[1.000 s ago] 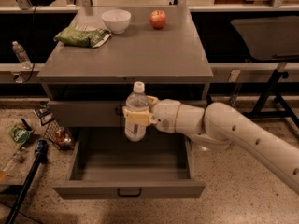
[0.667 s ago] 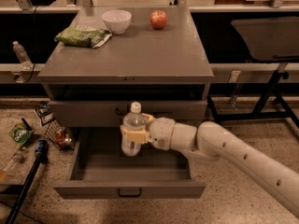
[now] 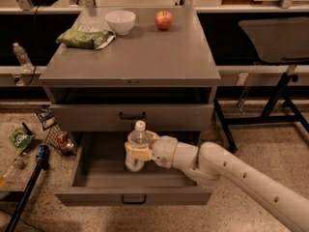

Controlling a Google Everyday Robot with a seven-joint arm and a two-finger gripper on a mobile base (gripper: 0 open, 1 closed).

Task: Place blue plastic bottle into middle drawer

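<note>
The blue plastic bottle, clear with a white cap, stands upright inside the open middle drawer, the lowest drawer of the grey cabinet, pulled out toward me. My gripper is shut around the bottle's middle, its pale fingers wrapping the label, with the white arm reaching in from the lower right. The bottle's base is down in the drawer's cavity, near its back half; I cannot tell whether it touches the floor. The drawer front with its dark handle is at the bottom.
A closed drawer front sits just above the gripper. On the cabinet top are a white bowl, a red apple and a green bag. Litter and a small bottle lie at the left; a black-legged table stands at the right.
The gripper has lowered the bottle from in front of the upper drawer down into the open drawer, moving slightly left.
</note>
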